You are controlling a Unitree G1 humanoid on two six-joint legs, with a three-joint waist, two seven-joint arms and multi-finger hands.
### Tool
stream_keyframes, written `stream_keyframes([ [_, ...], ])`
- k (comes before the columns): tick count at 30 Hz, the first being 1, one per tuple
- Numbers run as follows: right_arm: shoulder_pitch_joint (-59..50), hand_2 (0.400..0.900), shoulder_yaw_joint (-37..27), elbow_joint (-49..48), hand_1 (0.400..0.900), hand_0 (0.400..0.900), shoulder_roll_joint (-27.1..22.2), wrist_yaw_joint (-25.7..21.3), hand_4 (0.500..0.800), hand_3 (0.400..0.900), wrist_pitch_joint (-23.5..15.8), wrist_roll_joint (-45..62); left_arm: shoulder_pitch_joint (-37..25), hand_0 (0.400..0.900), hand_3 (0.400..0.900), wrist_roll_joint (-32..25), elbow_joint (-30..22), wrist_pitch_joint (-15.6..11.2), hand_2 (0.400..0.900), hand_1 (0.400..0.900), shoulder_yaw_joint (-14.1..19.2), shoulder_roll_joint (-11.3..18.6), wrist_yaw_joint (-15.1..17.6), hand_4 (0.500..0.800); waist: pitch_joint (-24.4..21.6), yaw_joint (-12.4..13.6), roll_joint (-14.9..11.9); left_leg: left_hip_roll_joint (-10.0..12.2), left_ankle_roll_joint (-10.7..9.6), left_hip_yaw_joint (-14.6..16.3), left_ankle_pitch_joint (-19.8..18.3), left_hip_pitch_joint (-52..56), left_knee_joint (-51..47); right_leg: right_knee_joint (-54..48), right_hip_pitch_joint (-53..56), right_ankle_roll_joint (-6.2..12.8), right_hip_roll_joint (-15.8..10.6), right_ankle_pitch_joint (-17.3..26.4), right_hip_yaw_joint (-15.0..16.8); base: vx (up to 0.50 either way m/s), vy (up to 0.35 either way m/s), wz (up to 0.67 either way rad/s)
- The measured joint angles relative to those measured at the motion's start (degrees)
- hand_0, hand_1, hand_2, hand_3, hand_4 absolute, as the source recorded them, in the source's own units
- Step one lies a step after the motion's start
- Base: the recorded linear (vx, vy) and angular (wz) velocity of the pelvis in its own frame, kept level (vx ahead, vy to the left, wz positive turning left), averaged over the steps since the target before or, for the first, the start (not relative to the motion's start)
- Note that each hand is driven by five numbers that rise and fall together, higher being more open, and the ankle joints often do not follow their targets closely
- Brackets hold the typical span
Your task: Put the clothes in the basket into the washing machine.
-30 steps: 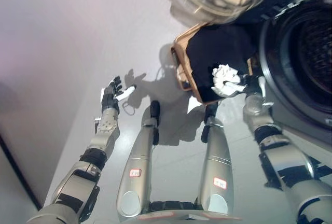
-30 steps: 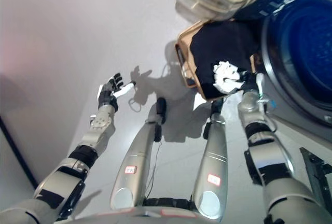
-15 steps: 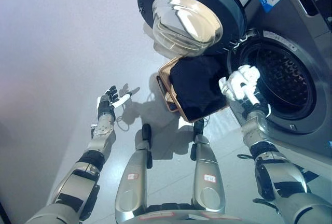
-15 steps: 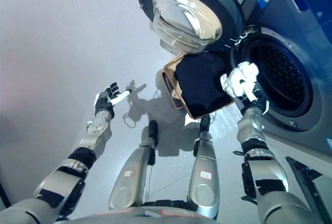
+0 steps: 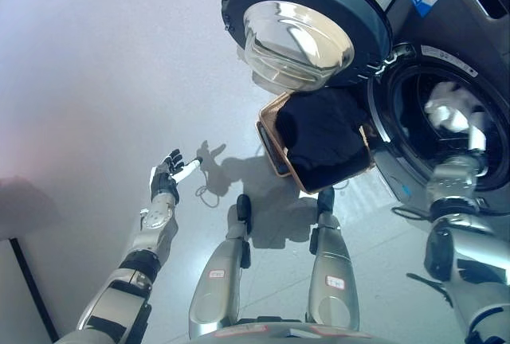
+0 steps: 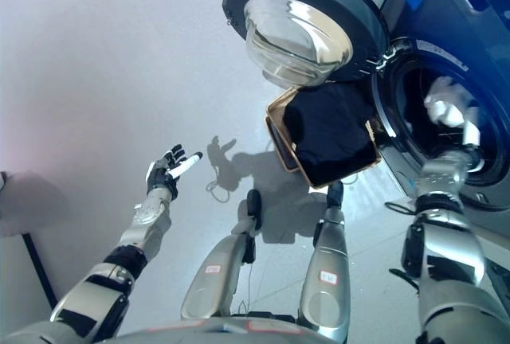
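A tan basket [image 5: 273, 143] stands on the floor by the washing machine's open drum [image 5: 414, 133], with dark clothes [image 5: 323, 133] heaped in it. The round door [image 5: 307, 21] hangs open above the basket. My right hand [image 5: 462, 125] is inside the drum opening, shut on a crumpled white cloth [image 5: 448, 113], which is blurred. It also shows in the right eye view [image 6: 446, 109]. My left hand [image 5: 167, 175] is open and empty, held out over the floor at the left, far from the basket.
The washing machine's dark front [image 5: 446, 9] fills the upper right. The grey floor [image 5: 103, 81] stretches to the left. A dark strip [image 5: 28, 296] runs along the lower left corner.
My right hand has carried the white cloth from above the basket into the drum opening. The camera has shifted, and more of the door and machine shows. My left hand stays out.
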Motion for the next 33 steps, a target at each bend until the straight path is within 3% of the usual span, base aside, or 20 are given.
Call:
stream_keyframes([
  [3, -4.4, 0.4, -2.13, 2.99, 0.4, 0.4, -1.31, -2.41, 0.5, 0.4, -0.5, 3.97, 0.6, 0.9, 0.9, -0.01, -1.0, 0.22, 0.9, 0.9, -0.28, -0.43, -0.36, 0.8, -0.27, 0.22, 0.43, -0.01, -0.04, -0.15, 0.1, -0.03, -0.38, -0.19, -0.11, 0.01, 0.02, -0.01, 0.01, 0.04, -0.002, 0.03],
  [4, -4.97, 0.624, -2.08, 3.38, 0.624, 0.624, -1.78, -3.03, 0.634, 0.624, -0.53, 4.02, 0.63, 0.9, 0.9, -0.01, -1.66, 0.24, 0.9, 0.9, -0.29, -0.45, -0.52, 0.8, -0.3, 0.38, 0.48, -0.03, 0.02, -0.19, 0.2, -0.03, -0.61, -0.3, -0.11, 0.01, 0.01, -0.01, -0.01, 0.03, -0.011, -0.01],
  [5, -5.34, 0.9, -2.09, 3.95, 0.9, 0.9, -2.41, -3.37, 0.8, 0.9, -0.52, 4.12, 0.52, 0.9, 0.9, -0.01, -2.23, 0.24, 0.9, 0.9, -0.28, -0.45, -0.59, 0.8, -0.33, 0.55, 0.53, -0.07, 0.03, -0.27, 0.41, -0.02, -0.96, -0.42, -0.13, 0.01, -0.02, -0.01, -0.08, 0.0, 0.0, 0.0],
  [33, -4.29, 0.9, 3.55, 6.18, 0.9, 0.9, -2.69, -1.53, 0.8, 0.9, 3.02, -3.87, 0.45, 0.9, 0.9, 0.09, -3.11, 0.23, 0.9, 0.9, -0.35, -0.48, -0.96, 0.8, -0.28, -0.14, 0.41, 0.02, -0.13, -0.51, 0.7, 0.58, -0.84, 0.53, 0.23, -0.01, 0.37, -0.01, 0.04, 0.0, 0.0, 0.0],
])
